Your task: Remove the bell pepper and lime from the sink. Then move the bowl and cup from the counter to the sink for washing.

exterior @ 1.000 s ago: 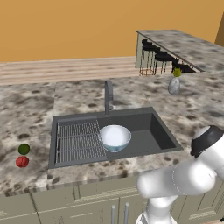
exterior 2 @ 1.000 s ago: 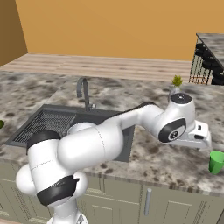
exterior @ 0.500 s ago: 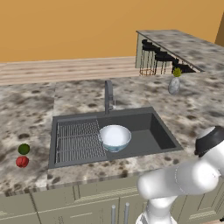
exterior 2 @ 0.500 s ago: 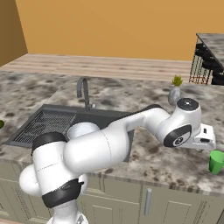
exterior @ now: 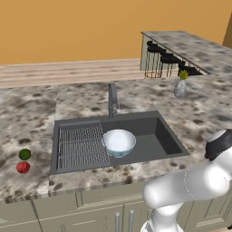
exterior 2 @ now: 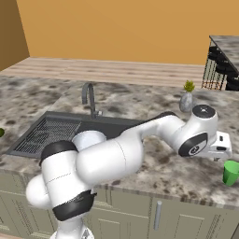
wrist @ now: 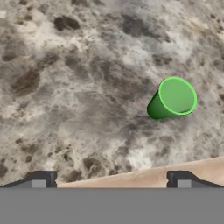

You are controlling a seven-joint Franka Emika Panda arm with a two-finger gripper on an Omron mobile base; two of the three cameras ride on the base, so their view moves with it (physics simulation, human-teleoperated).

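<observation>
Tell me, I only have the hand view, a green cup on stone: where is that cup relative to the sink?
Observer: The cup stands upright on the counter, well right of the sink, near the front edge.
Operator: Is the bowl already in the sink?
Observer: Yes, the bowl sits in the basin beside the wire rack.
Operator: And the fruit?
Observer: The bell pepper and lime lie side by side on the counter left of the sink.
Operator: Is the gripper on the cup?
Observer: No, the gripper is open and hangs above the counter just left of the cup, apart from it.
</observation>
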